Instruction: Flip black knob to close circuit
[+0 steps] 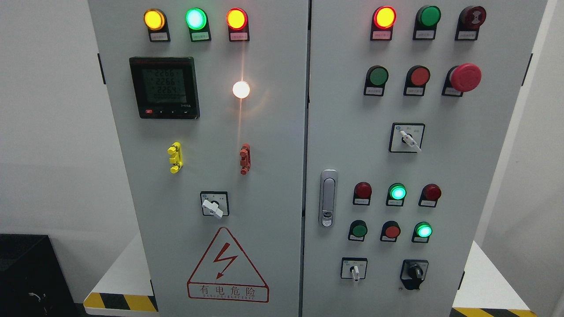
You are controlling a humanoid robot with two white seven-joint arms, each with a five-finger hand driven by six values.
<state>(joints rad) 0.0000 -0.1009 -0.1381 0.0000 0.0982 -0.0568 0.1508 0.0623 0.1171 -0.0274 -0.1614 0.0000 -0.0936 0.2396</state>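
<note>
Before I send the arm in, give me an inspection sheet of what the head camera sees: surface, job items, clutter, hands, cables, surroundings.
Surface: grey cabinet, two doors shut, seam down the middle.
Job's things: black knob at lower right of the right door, pointer roughly upright, untouched.
Clutter: three white-handled switches; meter lit; lamps lit include green and white; red mushroom button; door latch; warning triangle.
Hands: nothing seen, neither is in view.
Cables: nothing seen on the cabinet; a thin one may lie on the black box, too small to tell.
Surroundings: white walls, hazard-striped plinth.
</note>
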